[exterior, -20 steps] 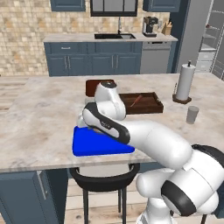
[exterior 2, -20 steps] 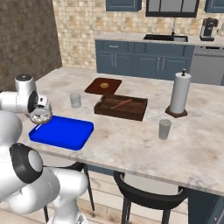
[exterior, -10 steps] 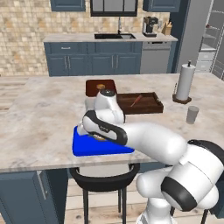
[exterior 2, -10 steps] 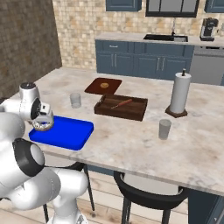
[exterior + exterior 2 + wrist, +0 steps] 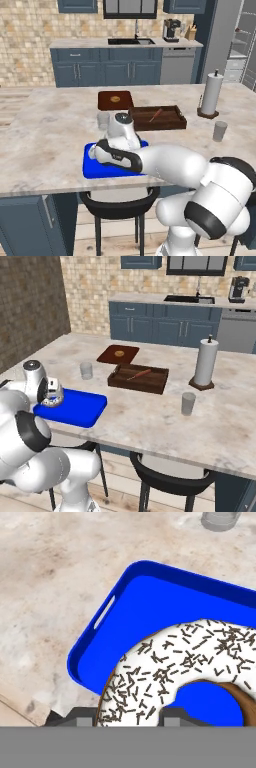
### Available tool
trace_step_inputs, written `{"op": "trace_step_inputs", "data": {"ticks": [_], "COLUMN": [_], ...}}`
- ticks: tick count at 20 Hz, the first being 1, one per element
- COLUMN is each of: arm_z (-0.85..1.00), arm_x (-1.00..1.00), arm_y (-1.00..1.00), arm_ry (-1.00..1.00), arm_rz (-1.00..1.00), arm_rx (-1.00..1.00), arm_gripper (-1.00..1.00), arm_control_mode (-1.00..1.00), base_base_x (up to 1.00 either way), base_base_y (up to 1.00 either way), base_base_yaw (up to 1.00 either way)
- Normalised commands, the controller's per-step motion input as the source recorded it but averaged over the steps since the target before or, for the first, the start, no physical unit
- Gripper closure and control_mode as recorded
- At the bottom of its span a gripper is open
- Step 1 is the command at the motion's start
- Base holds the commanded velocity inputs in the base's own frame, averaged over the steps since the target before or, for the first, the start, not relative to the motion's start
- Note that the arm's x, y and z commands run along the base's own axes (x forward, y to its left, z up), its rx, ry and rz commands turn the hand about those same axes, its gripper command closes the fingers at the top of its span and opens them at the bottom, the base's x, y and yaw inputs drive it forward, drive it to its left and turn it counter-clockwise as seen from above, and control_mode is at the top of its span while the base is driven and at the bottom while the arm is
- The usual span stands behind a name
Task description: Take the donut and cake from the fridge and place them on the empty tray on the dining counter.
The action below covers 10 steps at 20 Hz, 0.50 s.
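now the gripper has come down over the near left part of the blue tray, with the donut clamped between its jaws. in the hand view the donut sits right in front of the finger tips, its white icing and dark sprinkles facing the camera, and the tray floor shows blue through its hole. the donut does not touch the tray floor yet; it is still held clearly above it.

compared with a second ago, the hand is lower and further in over the tray: earlier it was held up above the tray's near edge, and half a second ago it was part way down. the base has not driven, since the dining counter, the dark wooden tray, the paper towel stand and the two glasses sit in the same places in both base views.

so the carry of the donut looks nearly done. my judgement is that the next step is to lower the donut further to the tray, then let go and lift clear without dragging the donut along. no cake is on the tray, so that half of the task is not yet done.
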Motion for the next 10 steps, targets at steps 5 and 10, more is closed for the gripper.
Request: {"op": "trace_step_inputs", "data": {"ticks": [5,10], "arm_z": [-0.30,-0.32], "arm_x": [0.19,0.20], "arm_y": [0.00,0.00], "arm_ry": [0.00,0.00], "arm_rz": [0.09,0.07], "arm_rx": [0.02,0.03], "arm_gripper": [1.00,1.00], "arm_control_mode": [-1.00,-1.00], "base_base_x": [0.00,0.00], "base_base_y": [0.00,0.00], "base_base_yaw": [0.00,0.00]}}
